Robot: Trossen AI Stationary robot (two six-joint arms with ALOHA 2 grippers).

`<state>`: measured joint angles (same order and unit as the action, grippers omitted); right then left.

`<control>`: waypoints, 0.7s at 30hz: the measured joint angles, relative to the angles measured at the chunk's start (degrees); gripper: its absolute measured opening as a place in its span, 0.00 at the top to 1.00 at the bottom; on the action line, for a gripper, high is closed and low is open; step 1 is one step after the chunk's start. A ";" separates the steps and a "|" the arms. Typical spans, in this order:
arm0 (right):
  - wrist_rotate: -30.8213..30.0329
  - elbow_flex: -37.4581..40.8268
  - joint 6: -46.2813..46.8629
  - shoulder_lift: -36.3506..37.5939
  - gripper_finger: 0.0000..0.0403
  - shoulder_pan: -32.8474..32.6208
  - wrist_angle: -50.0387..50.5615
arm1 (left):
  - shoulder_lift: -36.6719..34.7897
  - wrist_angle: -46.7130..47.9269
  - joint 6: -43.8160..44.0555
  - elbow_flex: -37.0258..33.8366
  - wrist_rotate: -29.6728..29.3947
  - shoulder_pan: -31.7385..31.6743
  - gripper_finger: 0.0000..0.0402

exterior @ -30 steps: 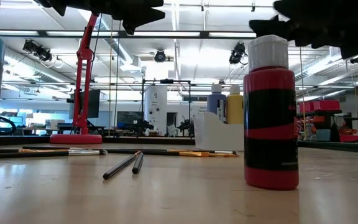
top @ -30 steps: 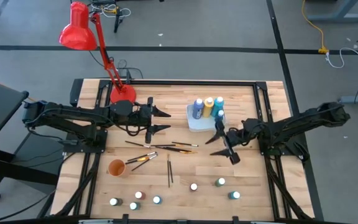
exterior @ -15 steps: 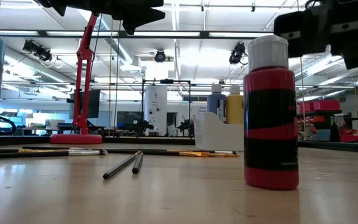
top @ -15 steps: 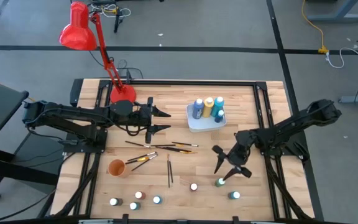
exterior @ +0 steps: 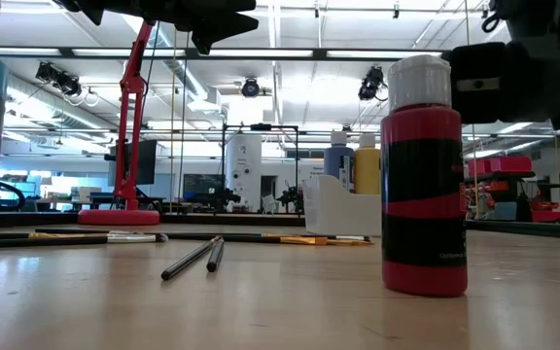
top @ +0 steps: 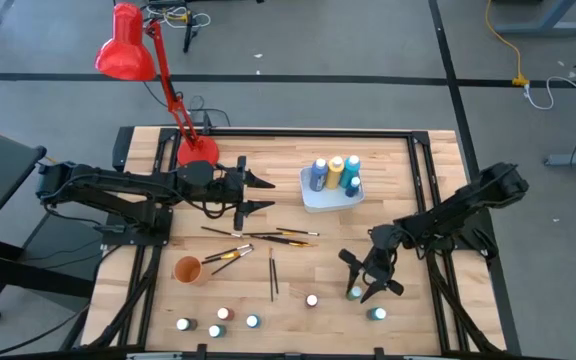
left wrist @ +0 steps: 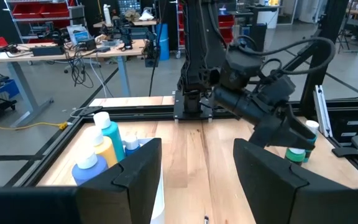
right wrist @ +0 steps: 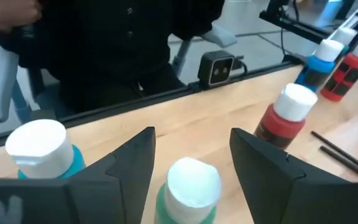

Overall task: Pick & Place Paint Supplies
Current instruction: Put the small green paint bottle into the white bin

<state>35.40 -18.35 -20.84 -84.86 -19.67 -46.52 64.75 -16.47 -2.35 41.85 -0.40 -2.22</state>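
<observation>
In the high view my right gripper [top: 364, 279] is open, low over a green, white-capped bottle [top: 355, 293] near the table's near edge. In the right wrist view its two fingers stand on either side of that bottle's cap [right wrist: 193, 182] without touching it, with a teal bottle [right wrist: 39, 148] and a red bottle [right wrist: 287, 116] beside it. A white tray [top: 315, 201] holds blue [top: 318, 172], yellow [top: 336, 167] and teal [top: 353, 164] bottles. Thin brushes [top: 260, 236] lie flat mid-table. My left gripper [top: 271, 195] waits open, left of the tray.
An orange cup [top: 188, 269] stands near the table's left side, with several more small bottles [top: 222, 318] along the near edge. A red desk lamp [top: 196, 151] stands at the far left corner. Bare wood lies between the brushes and the tray.
My right gripper has swung from beside the tray toward the table's near edge and come down around the green bottle, turning as it went. Its fingers have stayed open. No bottle or brush has moved.
</observation>
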 joint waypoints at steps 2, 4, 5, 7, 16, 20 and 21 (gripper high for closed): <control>-0.02 0.00 -1.01 -0.63 0.47 -0.01 -0.54 | 0.00 0.02 0.00 0.00 0.00 0.00 0.48; -0.35 0.00 -1.05 -0.92 0.47 0.01 -0.68 | -0.02 0.00 0.00 0.00 0.00 0.00 0.48; -0.37 0.00 -0.96 -0.94 0.47 0.01 -0.60 | -0.01 0.00 0.00 0.00 0.00 0.00 0.48; -0.44 0.00 -0.85 -0.94 0.47 0.01 -0.70 | -0.01 0.00 0.00 0.00 0.00 0.00 0.48; -0.46 0.00 -0.24 -0.94 0.50 0.01 -0.62 | -0.02 0.00 0.00 0.00 0.00 0.00 0.48; -0.45 0.00 -0.22 -0.94 0.59 0.01 -0.52 | 0.00 0.00 0.00 0.00 0.00 0.00 0.48; -0.45 0.00 -0.23 -0.94 0.62 0.01 -0.40 | 0.00 0.00 0.00 0.00 0.00 0.00 0.48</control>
<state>34.94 -18.35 -21.06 -85.80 -19.66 -46.92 64.75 -16.47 -2.35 41.85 -0.40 -2.22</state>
